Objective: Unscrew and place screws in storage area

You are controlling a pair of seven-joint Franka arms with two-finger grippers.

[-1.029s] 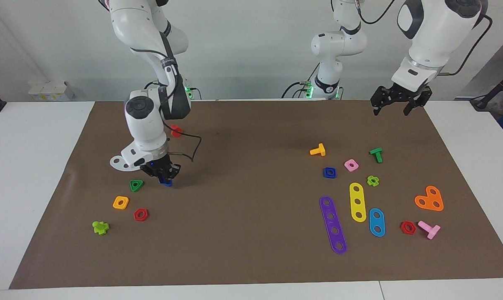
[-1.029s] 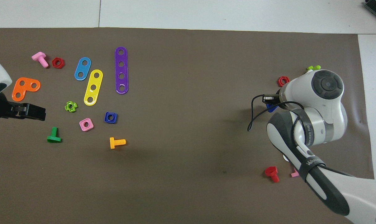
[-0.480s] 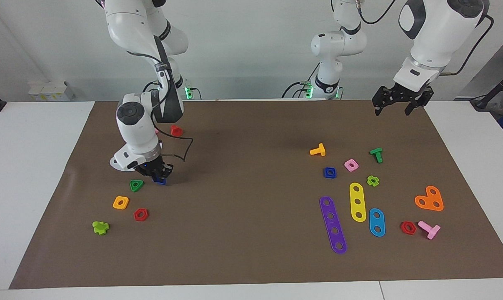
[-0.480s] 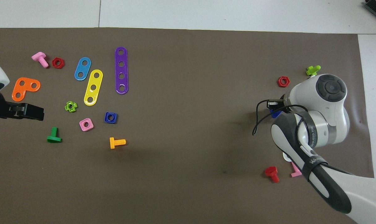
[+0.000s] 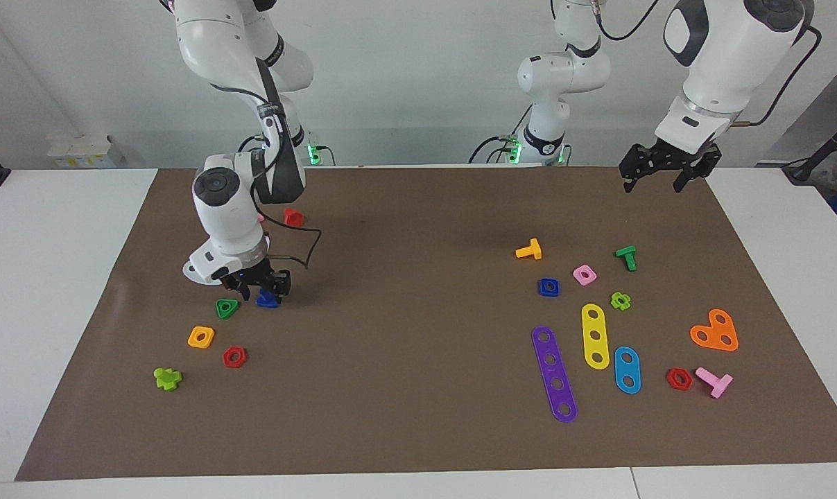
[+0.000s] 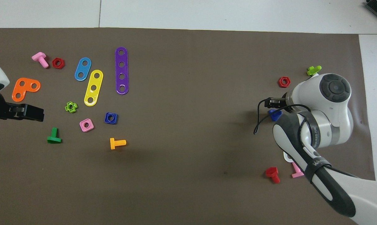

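Note:
The dark-blue bolt (image 5: 267, 299) lies on the brown mat beside the green triangle nut (image 5: 227, 308); it also shows in the overhead view (image 6: 275, 115). My right gripper (image 5: 262, 288) hangs just over it, fingers spread and off the bolt. The storage area (image 5: 175, 305) is the bare mat around the white curved strip (image 5: 195, 269), the green triangle, the orange square nut (image 5: 201, 337) and the red hexagon nut (image 5: 234, 356). My left gripper (image 5: 657, 179) waits open and empty, raised over the mat at the left arm's end.
A lime bolt (image 5: 167, 378) lies by the storage nuts; a red bolt (image 5: 293, 216) and a pink bolt (image 6: 297, 172) lie nearer the robots. At the left arm's end lie purple (image 5: 554, 374), yellow (image 5: 595, 335) and blue (image 5: 627, 369) strips, a blue square nut (image 5: 548, 286) and other bolts and nuts.
My right gripper carried the blue bolt toward the green triangle, set it on the mat and opened its fingers. The left arm barely moved.

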